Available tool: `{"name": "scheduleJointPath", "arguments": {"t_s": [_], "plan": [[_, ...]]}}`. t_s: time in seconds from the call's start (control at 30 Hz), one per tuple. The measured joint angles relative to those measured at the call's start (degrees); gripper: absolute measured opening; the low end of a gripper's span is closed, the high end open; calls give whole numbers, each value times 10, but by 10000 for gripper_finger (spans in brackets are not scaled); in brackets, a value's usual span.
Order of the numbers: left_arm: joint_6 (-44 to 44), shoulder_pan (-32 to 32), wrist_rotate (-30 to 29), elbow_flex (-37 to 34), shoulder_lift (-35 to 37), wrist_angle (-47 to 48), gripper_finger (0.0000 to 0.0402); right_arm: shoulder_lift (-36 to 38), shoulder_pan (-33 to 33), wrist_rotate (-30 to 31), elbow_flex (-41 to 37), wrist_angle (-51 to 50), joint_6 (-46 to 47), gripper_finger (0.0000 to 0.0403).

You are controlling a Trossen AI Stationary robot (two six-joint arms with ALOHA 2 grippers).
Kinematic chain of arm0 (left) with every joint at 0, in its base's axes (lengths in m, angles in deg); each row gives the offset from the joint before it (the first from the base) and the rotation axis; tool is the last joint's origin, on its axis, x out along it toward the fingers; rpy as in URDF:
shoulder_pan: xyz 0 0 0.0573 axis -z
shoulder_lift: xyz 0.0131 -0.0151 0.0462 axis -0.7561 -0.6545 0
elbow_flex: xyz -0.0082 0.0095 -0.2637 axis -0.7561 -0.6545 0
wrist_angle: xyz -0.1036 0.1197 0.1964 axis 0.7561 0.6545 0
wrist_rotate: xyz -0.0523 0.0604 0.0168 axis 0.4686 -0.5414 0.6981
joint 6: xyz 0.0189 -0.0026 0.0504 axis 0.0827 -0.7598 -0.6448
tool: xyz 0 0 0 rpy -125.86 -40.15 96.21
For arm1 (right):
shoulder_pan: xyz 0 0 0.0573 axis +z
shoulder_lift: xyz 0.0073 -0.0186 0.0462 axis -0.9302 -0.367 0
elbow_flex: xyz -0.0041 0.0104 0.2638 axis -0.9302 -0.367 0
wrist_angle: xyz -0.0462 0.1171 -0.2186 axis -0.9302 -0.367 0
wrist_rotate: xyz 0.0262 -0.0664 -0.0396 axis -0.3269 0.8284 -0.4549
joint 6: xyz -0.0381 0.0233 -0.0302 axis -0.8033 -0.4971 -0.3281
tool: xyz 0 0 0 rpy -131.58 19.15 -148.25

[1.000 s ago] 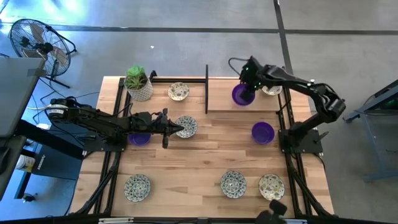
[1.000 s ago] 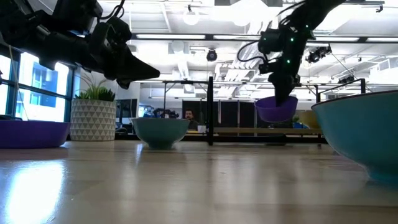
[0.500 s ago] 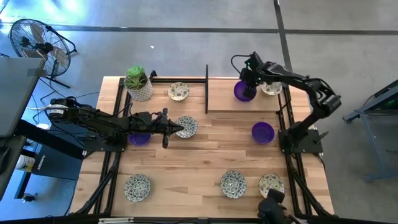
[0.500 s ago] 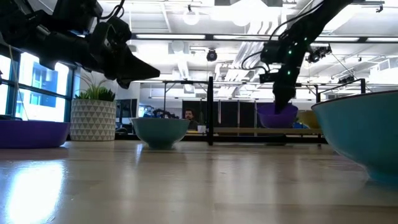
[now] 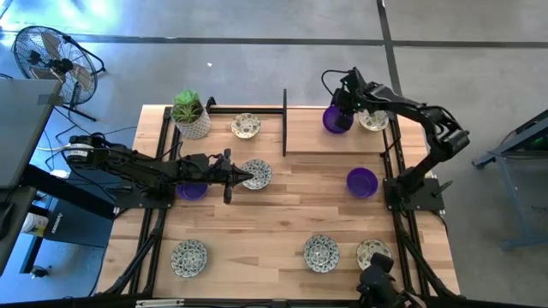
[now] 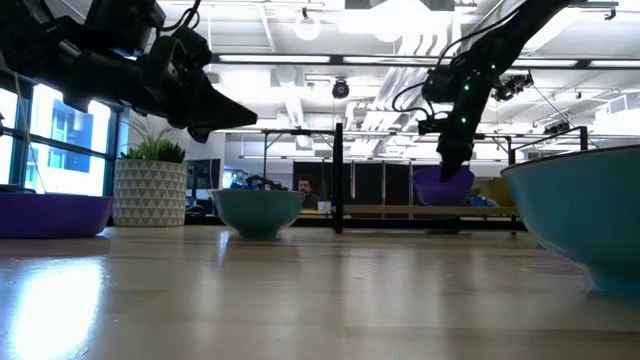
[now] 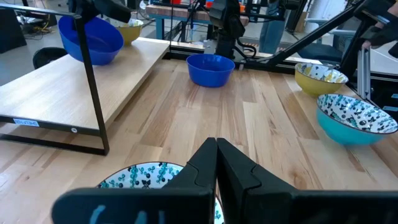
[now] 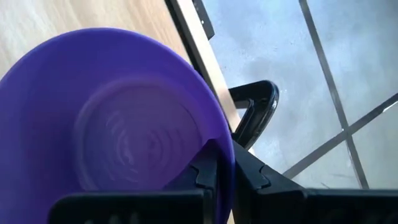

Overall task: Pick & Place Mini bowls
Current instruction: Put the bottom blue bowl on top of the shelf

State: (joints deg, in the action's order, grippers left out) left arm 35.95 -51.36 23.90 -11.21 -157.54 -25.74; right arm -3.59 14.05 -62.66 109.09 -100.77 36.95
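My right gripper [image 5: 341, 109] is shut on a purple mini bowl [image 5: 336, 121] over the raised wooden platform [image 5: 330, 144] at the table's far right. A patterned mini bowl [image 5: 373, 120] sits on that platform beside it. My left gripper [image 5: 249, 179] is shut and hangs above the table, its tip over a patterned mini bowl [image 5: 259, 174] near the middle, and touches nothing. Another purple bowl [image 5: 192, 191] rests under the left arm, and one more [image 5: 361, 181] at the right. My right gripper pinches the purple bowl's rim [image 8: 225, 155], one finger inside the bowl and one outside. The fingers come from above, slanting down. The bowl stays nearly level, mouth up, its base [image 6: 443, 200] at the platform's top; whether it rests there I cannot tell.
A white pot with a green plant [image 5: 190, 115] stands at the far left, a patterned bowl [image 5: 246, 127] next to it. Three patterned bowls [image 5: 188, 257] [image 5: 321, 253] [image 5: 373, 253] lie along the near edge. A black frame bar [image 5: 284, 120] edges the platform.
My right gripper has carried the purple bowl toward the table's far edge and down, rolling a little as it went; the bowl has sunk to the level of the platform's top.
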Motion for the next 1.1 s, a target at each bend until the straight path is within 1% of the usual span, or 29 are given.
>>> {"name": "scheduleJointPath", "arguments": {"t_s": [0.23, 0.4, 0.7, 0.83, 0.93, 1.03, 1.1], "plan": [[4, 0, 3, 0, 0, 0, 1, -27, -4, 4, 0, 3, 1, 30], [4, 0, 8, 0, 0, -1, 1, -28, -4, 9, 0, 2, 1, 36], [4, 0, 9, 0, 0, -1, 1, -29, -4, 39, 0, -14, 9, 95], [4, 0, 9, 0, 0, 0, 1, -29, -3, 39, 0, -14, 14, 111], [4, 0, 9, 0, 0, 0, 1, -21, 2, 42, -1, -13, 19, 114], [4, 0, 9, 0, 0, 0, 1, 5, 13, 49, -1, -13, 43, 109], [4, 0, 9, 0, 0, 0, 1, 27, 19, 29, -1, -21, 58, 97]]}}
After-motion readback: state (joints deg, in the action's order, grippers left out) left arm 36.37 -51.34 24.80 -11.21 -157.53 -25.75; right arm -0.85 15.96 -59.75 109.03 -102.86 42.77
